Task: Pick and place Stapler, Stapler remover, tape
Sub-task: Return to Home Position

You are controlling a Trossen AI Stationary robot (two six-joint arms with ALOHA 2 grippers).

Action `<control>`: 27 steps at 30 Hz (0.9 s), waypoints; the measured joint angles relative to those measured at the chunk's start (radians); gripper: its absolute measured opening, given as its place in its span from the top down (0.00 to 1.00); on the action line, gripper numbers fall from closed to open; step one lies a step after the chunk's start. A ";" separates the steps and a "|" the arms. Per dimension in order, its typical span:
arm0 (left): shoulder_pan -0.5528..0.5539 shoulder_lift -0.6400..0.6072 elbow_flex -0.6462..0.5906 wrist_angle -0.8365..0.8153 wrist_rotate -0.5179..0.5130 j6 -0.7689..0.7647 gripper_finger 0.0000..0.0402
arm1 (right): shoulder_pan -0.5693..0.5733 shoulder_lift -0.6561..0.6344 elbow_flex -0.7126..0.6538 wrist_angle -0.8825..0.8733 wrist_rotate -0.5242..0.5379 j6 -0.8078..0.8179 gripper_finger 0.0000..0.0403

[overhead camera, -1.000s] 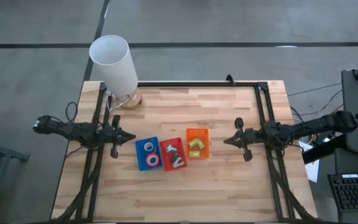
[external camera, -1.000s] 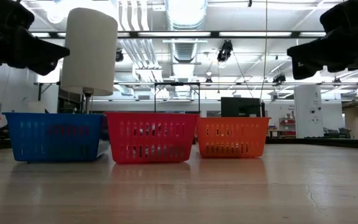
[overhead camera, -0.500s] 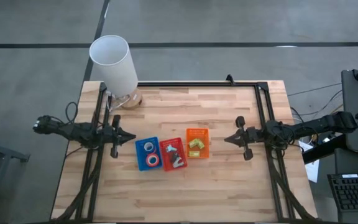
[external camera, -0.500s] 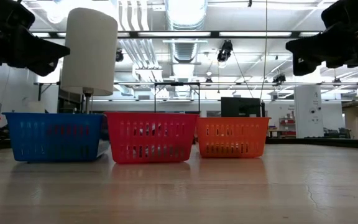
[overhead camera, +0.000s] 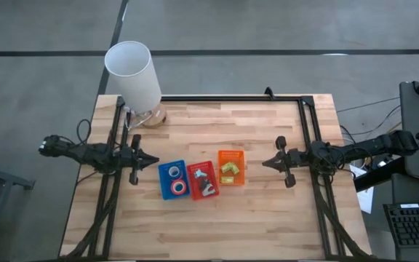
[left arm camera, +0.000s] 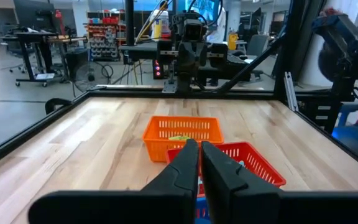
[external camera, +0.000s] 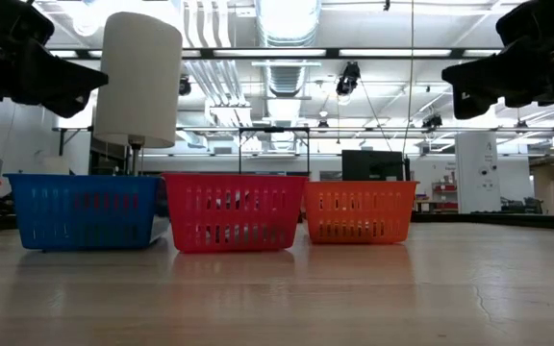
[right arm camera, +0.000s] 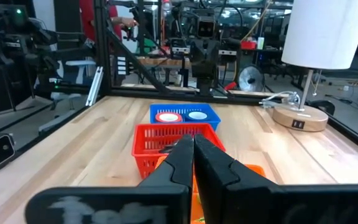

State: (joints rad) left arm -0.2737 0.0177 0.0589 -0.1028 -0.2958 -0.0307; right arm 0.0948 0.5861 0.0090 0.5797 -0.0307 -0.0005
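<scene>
Tape rolls (overhead camera: 178,188), one blue and one red, each a ring with a pale centre, lie inside the blue bin (overhead camera: 163,177). The left gripper (overhead camera: 153,159) hangs just beside that bin, the right gripper (overhead camera: 265,164) well apart beyond it, both pinched closed and empty over bare wood. From the low view only the bin's slatted wall shows.
</scene>
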 joint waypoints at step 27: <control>0.000 0.000 -0.001 -0.001 0.000 0.000 0.96 | 0.031 -0.519 0.000 -0.510 0.059 -0.050 0.98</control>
State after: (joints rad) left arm -0.2733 0.0177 0.0582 -0.1040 -0.2962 -0.0307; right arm 0.1263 0.0672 0.0093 0.0693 0.0280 -0.0509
